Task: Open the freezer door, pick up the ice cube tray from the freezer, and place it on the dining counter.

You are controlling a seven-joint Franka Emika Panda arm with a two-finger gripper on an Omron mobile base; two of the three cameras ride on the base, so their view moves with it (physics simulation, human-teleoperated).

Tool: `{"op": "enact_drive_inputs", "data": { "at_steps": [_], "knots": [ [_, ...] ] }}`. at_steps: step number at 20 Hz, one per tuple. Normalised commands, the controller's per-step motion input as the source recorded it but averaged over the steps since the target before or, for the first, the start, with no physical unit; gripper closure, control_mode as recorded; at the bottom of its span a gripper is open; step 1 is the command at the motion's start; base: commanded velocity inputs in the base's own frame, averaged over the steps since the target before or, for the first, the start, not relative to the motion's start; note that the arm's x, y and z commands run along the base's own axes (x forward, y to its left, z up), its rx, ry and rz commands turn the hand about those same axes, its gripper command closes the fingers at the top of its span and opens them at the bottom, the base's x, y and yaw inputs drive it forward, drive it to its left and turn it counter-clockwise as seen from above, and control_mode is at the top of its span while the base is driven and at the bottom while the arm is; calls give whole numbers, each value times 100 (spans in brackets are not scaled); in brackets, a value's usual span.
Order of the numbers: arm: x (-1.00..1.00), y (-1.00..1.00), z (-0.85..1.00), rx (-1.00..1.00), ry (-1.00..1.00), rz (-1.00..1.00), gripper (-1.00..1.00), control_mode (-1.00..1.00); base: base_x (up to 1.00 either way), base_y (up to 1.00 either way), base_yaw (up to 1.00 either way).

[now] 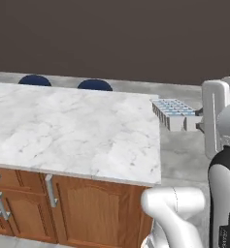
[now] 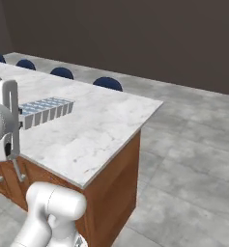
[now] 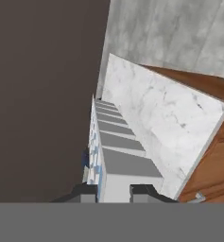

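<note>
dark blue chairs (image 1: 94, 85), grey tiled floor (image 2: 193, 144)

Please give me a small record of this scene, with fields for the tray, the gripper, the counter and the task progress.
tray: ice cube tray, held level in the air by one end
gripper: gripper, shut on the tray's near end
counter: dining counter, white marble over brown cabinets
tray position: beside the counter's right edge in the left base view, not resting on it
progress: tray carried, not yet placed

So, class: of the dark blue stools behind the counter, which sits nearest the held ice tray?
The stool nearest the counter's free end; the others sit further along.
</note>
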Motion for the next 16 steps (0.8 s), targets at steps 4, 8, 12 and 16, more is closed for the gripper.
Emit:
{"op": "enact_drive_inputs", "data": {
  "at_steps": [4, 8, 12, 16],
  "knots": [
    [0, 0, 0, 0, 0, 0, 100, 100, 16, 36, 26],
    [0, 0, 0, 0, 0, 0, 100, 100, 33, 74, 3],
    [0, 0, 0, 0, 0, 0, 100, 100, 45, 84, 0],
    [0, 0, 0, 0, 0, 0, 100, 100, 41, 82, 0]
  ]
}}
